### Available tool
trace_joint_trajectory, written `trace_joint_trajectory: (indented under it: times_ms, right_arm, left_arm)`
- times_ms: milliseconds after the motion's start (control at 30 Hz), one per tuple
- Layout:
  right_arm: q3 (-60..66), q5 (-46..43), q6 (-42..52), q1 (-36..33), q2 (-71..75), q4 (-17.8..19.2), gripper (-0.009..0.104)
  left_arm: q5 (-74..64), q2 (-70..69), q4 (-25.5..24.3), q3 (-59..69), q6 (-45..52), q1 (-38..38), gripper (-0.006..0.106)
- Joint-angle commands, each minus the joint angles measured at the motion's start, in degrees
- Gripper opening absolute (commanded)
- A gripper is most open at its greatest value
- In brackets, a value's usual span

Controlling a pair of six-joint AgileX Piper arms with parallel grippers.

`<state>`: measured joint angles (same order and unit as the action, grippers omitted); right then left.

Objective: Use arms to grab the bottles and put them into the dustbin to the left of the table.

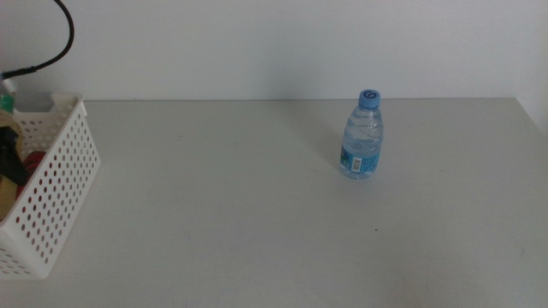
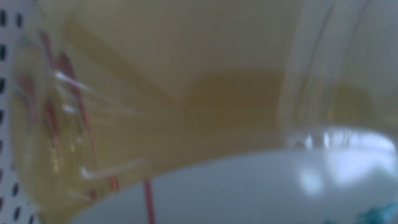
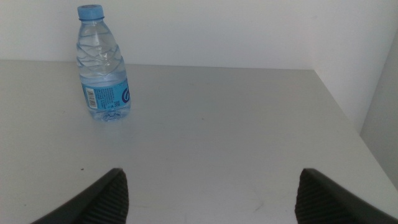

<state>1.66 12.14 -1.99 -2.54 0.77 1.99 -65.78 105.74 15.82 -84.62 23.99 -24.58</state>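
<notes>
Overhead and right-wrist views sharing water bottle

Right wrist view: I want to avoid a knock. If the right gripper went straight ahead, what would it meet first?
Probably nothing: the open right gripper points over bare light-grey tabletop toward the white wall. The clear blue-capped water bottle stands off to one side, apparently outside that line.

- Water bottle: upright on the tabletop, right of centre, toward the far edge.
- Dustbin: at the tabletop's left edge, well apart from the water bottle.
- Tea bottle: inside the dustbin, against its perforated wall.
</notes>
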Motion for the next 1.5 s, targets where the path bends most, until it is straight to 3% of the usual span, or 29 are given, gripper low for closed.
trace_joint_trajectory:
  times_ms: [0, 167, 367, 500, 767, 900, 1067, 1367, 1467]
  right_arm:
    - [-0.6, -4.27, 0.49, 0.31, 1.24, 0.68, 0.071]
    - [-0.6, -4.27, 0.49, 0.31, 1.24, 0.68, 0.071]
    - [-0.6, -4.27, 0.49, 0.31, 1.24, 0.68, 0.071]
    - [-0.6, -4.27, 0.49, 0.31, 1.24, 0.68, 0.071]
    - [-0.6, -4.27, 0.49, 0.31, 1.24, 0.68, 0.071]
    - [-0.6, -4.27, 0.49, 0.31, 1.24, 0.68, 0.071]
    - [-0.6, -4.27, 0.49, 0.31, 1.24, 0.68, 0.071]
    - [-0.6, -4.27, 0.49, 0.31, 1.24, 0.68, 0.071]
    - [-0.6, -4.27, 0.49, 0.31, 1.24, 0.68, 0.071]
  left_arm:
    - [-0.49, -2.1, 3.39, -2.33, 0.74, 0.07, 0.013]
    - [-2.06, -0.42, 4.33, -2.33, 0.74, 0.83, 0.043]
    - [-0.79, 0.64, -1.23, -2.33, 0.54, 5.18, 0.075]
    - [-0.61, 0.58, -4.54, -2.33, 0.19, 7.16, 0.089]
    - [-6.86, 0.38, -6.15, -6.91, -6.21, 7.51, 0.092]
    - [-9.68, -0.62, -3.38, -11.94, -10.06, 7.71, 0.092]
    - [-9.68, -5.69, 0.74, -12.97, -6.77, 9.91, 0.092]
    - [-9.58, -18.76, 1.65, -12.76, -2.42, 19.23, 0.092]
    - [-7.89, -23.92, -1.55, -8.82, -5.33, 24.33, 0.092]
